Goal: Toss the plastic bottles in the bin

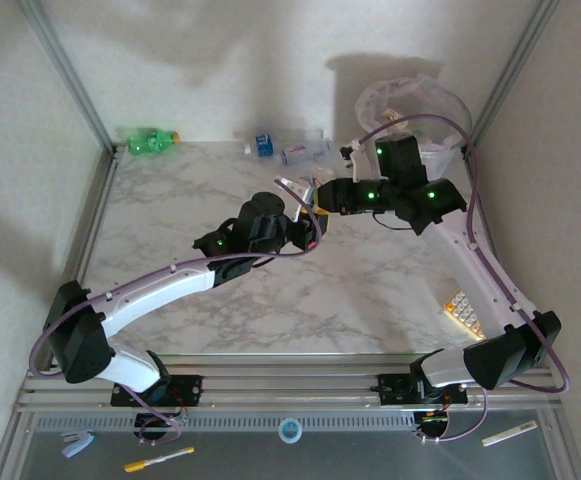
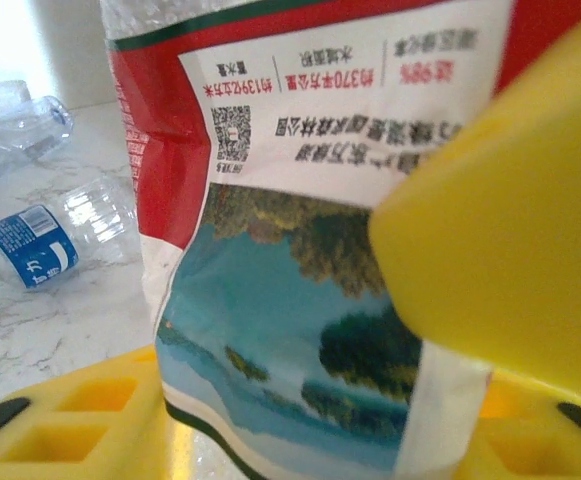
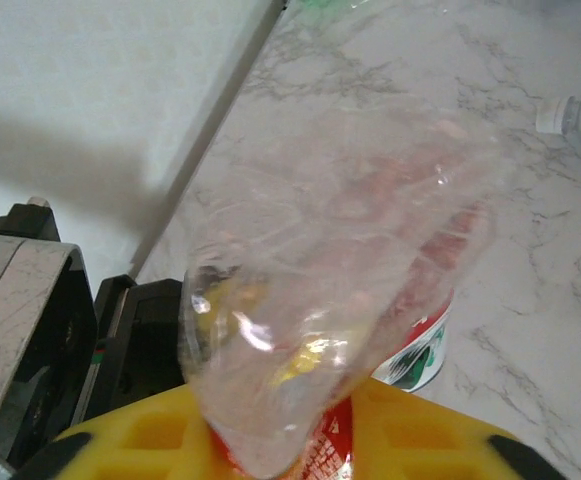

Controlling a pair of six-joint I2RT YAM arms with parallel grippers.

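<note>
Above the middle of the marbled surface (image 1: 170, 240) the two arms meet over one red-labelled bottle (image 1: 295, 187). The left pincer (image 1: 308, 212) is letting go of it. From the left wrist, the bottle's red, white and landscape-printed label sits between the yellow fingers (image 2: 510, 220), and the 3 o'clock finger is a blur that covers part of the print. The right pincer (image 1: 322, 192) is closing on the same bottle. From the right wrist, the bottle's crumpled clear end (image 3: 340, 260) rises out from between the yellow fingers (image 3: 150, 440), and glare makes its shape hard to read. From above, both wrists hide most of it, and the cap cannot be made out.

At the surface's far edge a green bottle (image 1: 150, 142) lies at 11 o'clock. A blue-labelled bottle (image 1: 262, 145) and a clear bottle (image 1: 305, 152) lie near each other at 12 o'clock. The right wrist view cuts the blue-labelled one off at its edge.

The bin (image 1: 410, 100), with its whitish liner, stands at 1 o'clock, and the right arm hides its lower part. A calculator (image 1: 463, 313) lies at 4 o'clock beside that arm.
</note>
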